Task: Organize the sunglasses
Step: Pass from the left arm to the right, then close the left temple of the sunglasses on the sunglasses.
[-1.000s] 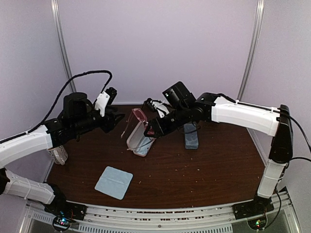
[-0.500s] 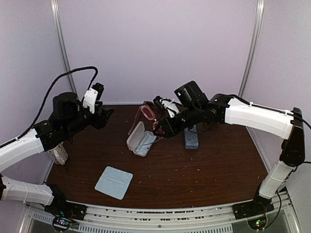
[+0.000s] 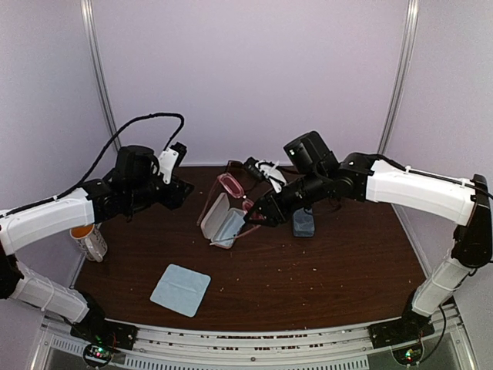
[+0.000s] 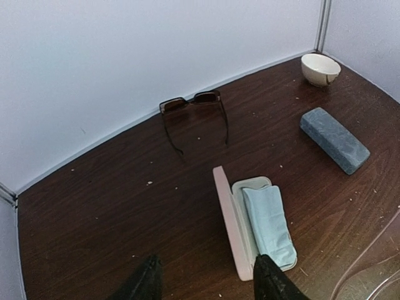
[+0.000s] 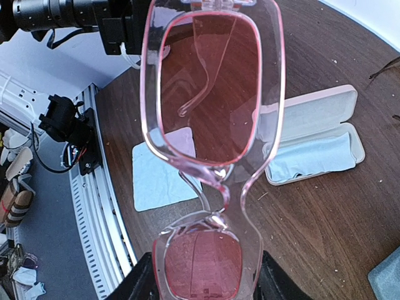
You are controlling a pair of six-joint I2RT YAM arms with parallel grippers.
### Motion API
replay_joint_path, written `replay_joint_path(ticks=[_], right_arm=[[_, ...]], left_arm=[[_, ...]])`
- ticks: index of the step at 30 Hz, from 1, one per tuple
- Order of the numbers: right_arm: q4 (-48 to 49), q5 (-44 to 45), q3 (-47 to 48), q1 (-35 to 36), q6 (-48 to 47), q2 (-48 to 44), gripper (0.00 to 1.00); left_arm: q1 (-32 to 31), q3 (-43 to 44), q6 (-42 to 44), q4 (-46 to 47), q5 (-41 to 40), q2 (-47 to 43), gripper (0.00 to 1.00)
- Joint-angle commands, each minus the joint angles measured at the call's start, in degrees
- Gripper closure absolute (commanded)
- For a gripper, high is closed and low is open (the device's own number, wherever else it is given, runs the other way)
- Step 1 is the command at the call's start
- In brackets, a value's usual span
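Clamping the pink-framed sunglasses [image 5: 212, 94], the right hand [image 5: 206, 284] is hanging seemingly above the open case [image 4: 226, 219]; the left hand [image 4: 206, 284] is hovering spread and empty. Neither pair is sitting cased yet, the dark sunglasses [image 4: 192, 103] lying at the tabletop's [image 4: 94, 219] far edge.

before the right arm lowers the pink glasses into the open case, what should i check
1. Right fingers hold the pink glasses: ok, frame clamped between them.
2. Open case lid up: ok.
3. Case interior free: not ok, blue cloth lies inside.
4. Glasses' temples folded: not ok, they stick out.
5. Left fingers apart, empty: ok.
6. Dark sunglasses out of the path: ok, by the back wall.
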Motion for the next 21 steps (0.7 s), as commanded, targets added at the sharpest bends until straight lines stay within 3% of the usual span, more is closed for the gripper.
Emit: replay_joint_path(ticks=[1,12,21], right_arm=[[2.86,-3.42,-0.64,-0.24,-0.55,-2.03,0.58],[3.74,-5.04,0.49,0.32,-0.03,0.68,0.58],[4.49,-5.67,1.59,0.46,0.54,2.07,0.58]], left_arm=[[0.19,3.07,-1.89,1.93,8.32,1.84,0.48],[0.14,3.33,-3.4,6.48,21.52,3.48,0.55],[0.14,2.58,-4.22,8.34,25.56,3.67,0.61]])
